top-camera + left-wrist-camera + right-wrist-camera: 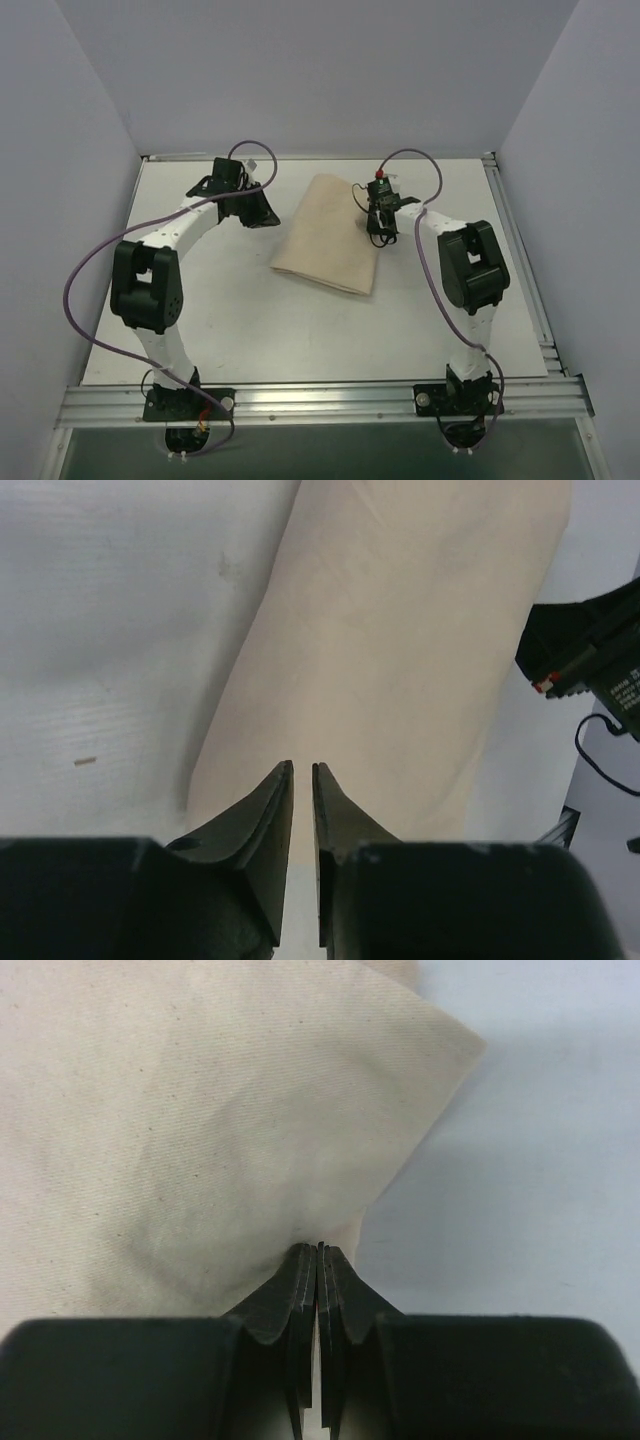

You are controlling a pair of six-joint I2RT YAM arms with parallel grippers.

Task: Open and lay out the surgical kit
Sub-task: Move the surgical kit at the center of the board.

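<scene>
The surgical kit shows as a folded beige cloth wrap [330, 240] lying flat on the white table, a little behind its middle. My left gripper [272, 218] hovers at the wrap's left edge. In the left wrist view its jaws [302, 770] stand a narrow gap apart with nothing between them, and the cloth [400, 660] stretches ahead. My right gripper [377, 228] sits at the wrap's right edge. In the right wrist view it [320, 1250] is shut, pinching the cloth [200, 1110], which puckers at the tips. Whatever is inside the wrap is hidden.
The white table [250, 320] is enclosed by pale walls on the left, back and right. An aluminium rail [320, 400] runs along the near edge, carrying both arm bases. Purple cables loop off each arm. The right arm's black wrist [590, 660] shows in the left wrist view.
</scene>
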